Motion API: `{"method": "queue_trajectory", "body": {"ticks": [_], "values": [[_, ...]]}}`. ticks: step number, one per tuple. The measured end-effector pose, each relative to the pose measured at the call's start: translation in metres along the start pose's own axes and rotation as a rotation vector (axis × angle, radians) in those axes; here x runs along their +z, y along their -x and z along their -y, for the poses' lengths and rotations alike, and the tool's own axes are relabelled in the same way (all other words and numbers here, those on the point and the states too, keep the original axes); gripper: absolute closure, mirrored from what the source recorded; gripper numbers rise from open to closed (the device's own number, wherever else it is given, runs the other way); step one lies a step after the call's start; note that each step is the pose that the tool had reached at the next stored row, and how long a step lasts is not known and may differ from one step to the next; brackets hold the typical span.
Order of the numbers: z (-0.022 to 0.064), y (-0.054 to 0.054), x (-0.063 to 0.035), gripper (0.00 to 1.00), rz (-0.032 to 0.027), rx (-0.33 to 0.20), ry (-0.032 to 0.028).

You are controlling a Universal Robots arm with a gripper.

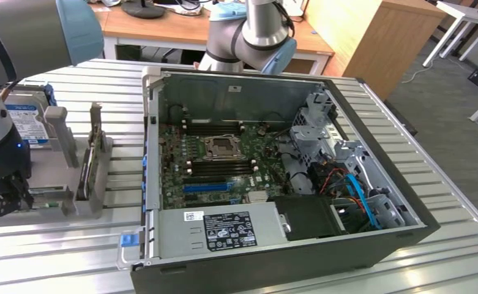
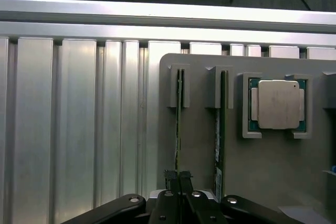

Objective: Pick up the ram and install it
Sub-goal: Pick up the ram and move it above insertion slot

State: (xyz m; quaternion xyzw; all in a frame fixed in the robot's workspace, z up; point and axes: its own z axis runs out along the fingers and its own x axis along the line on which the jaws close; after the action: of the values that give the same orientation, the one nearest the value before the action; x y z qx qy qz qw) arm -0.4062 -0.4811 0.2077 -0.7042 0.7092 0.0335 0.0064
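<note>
The pincer (image 1: 6, 193) sits low over the grey holder (image 2: 199, 145) at the exterior view's left, on the slatted table (image 2: 79, 129); its fingertips (image 2: 170, 176) are clenched together on the thin top edge of the ram (image 2: 178, 119), which stands on edge in the holder's groove, so nothing looks lifted yet. How far along the stick the grip sits I cannot tell; if it is off-centre, the ram could tip as it rises and bind in the groove's end block, or slip from so narrow a hold.

Just beside the pincer a second stick (image 2: 219, 129) stands parallel in its own groove; a sideways drift on the way up could brush it or drag it along. Further out on that same side the processor (image 2: 276, 104) lies in its cradle, probably safe unless the arm swings wide.

Well away from the pincer, towards the exterior view's right, lies the open computer case (image 1: 247, 79) with the motherboard (image 1: 182, 159); the dark memory slots (image 1: 222, 164) lie beside the socket, with the blue slot (image 1: 206, 184) near them. A tilted or reversed stick would meet the slot's key and refuse to seat; pressing on could crack the board; the case wall could also foul the wrist going in.
</note>
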Motion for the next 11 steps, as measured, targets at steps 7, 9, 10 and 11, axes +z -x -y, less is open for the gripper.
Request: {"method": "queue_trajectory", "body": {"ticks": [7, 9, 10, 11], "values": [[-0.0007, 0.001, -0.0182, 0.88, 0.0000, 0.000, 0.0000], [-0.0009, 0.001, -0.0244, 0.88, 0.0001, 0.000, 0.0000], [-0.0011, 0.002, -0.0276, 0.88, 0.0000, 0.000, 0.0000], [-0.0012, 0.002, -0.0306, 0.88, 0.0001, 0.000, 0.0000]]}}
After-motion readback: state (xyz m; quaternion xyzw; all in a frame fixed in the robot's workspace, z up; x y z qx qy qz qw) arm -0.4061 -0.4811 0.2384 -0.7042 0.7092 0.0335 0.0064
